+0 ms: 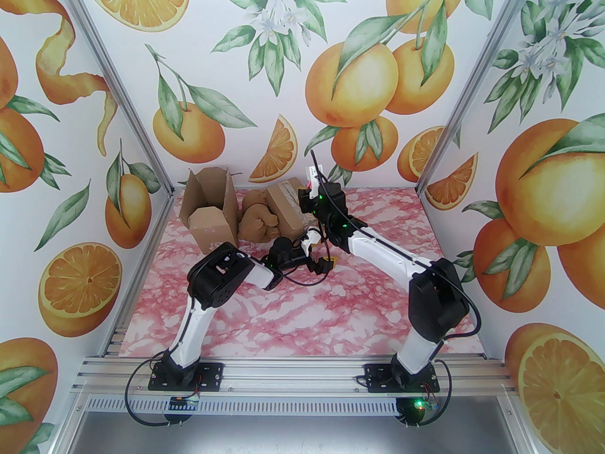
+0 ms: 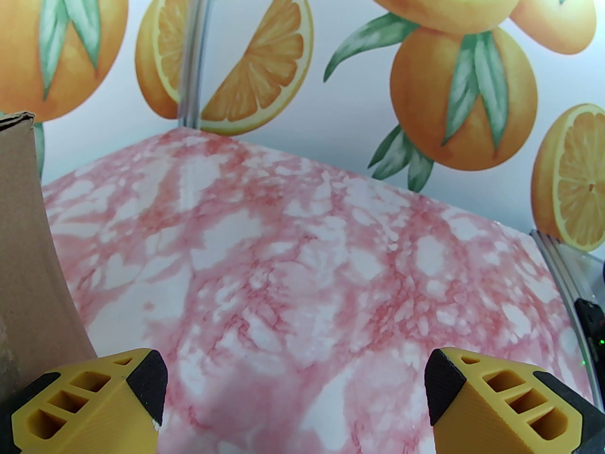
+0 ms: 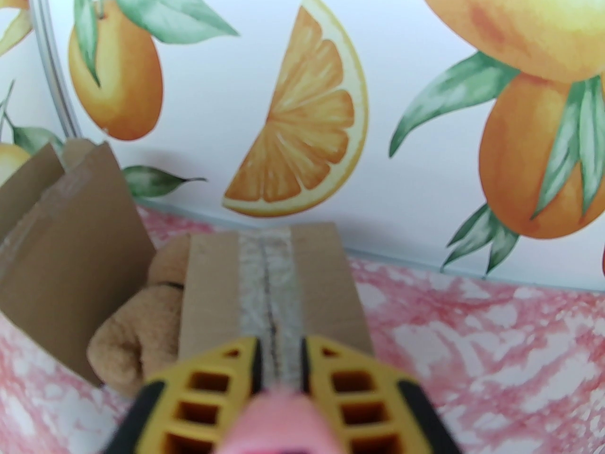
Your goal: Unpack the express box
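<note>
Badly blurred pink object (image 3: 279,423) (right jaws)

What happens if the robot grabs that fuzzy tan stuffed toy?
The fuzzy tan stuffed toy probably squashes and flops, since it lies slumped in soft folds. Its furry surface likely grips well, and its lumpy shape should not roll.

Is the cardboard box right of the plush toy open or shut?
Shut: the cardboard box has both top flaps flat, clear tape along their seam.
</note>
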`<control>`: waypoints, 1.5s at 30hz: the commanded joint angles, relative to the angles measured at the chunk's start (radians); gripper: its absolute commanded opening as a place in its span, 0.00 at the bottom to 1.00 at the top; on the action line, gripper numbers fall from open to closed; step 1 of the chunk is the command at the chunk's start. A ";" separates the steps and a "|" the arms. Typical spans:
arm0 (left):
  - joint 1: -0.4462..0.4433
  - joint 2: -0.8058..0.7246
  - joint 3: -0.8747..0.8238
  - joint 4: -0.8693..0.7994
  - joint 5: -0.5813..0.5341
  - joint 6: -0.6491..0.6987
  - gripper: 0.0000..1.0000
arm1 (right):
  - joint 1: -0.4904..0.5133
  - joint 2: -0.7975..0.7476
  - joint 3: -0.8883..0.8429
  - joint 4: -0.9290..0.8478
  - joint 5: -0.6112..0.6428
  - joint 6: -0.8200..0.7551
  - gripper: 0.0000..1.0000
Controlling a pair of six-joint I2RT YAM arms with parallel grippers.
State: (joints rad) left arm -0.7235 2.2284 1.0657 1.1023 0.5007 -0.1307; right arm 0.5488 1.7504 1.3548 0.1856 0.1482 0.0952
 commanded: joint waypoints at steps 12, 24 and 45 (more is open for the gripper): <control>-0.006 0.007 0.028 -0.010 -0.008 0.005 0.94 | -0.003 0.007 -0.048 0.017 -0.019 0.003 0.00; 0.009 0.023 0.046 0.035 -0.070 -0.043 0.95 | 0.017 -0.043 -0.094 -0.029 0.001 -0.007 0.00; 0.036 0.047 0.050 0.130 -0.143 -0.145 0.95 | 0.042 -0.171 -0.164 -0.140 0.041 0.023 0.00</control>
State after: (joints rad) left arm -0.7280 2.2635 1.0824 1.1862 0.4484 -0.2554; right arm 0.5804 1.6283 1.2182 0.1505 0.1757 0.1036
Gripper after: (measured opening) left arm 0.947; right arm 0.189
